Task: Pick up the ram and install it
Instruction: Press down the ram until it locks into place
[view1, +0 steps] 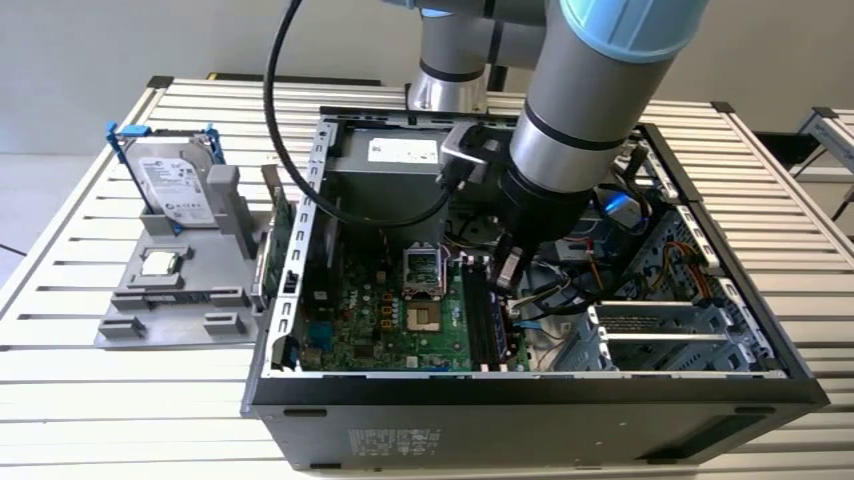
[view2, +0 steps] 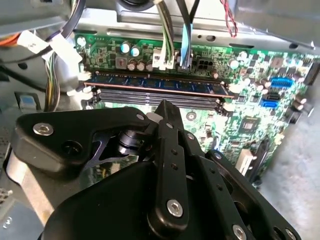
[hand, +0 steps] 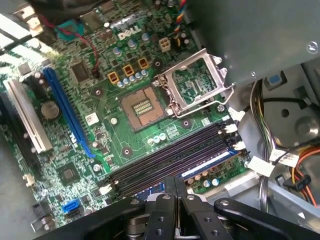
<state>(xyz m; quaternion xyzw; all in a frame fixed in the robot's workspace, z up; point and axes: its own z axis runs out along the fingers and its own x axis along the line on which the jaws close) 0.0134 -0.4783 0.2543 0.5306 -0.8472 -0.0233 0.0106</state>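
One ram (view2: 157, 85) seated in slot, just beyond fingers (view2: 167, 145); fingers together, empty.

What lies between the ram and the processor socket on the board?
In the first wrist view, empty dark memory slots run side by side between the ram and the processor socket.
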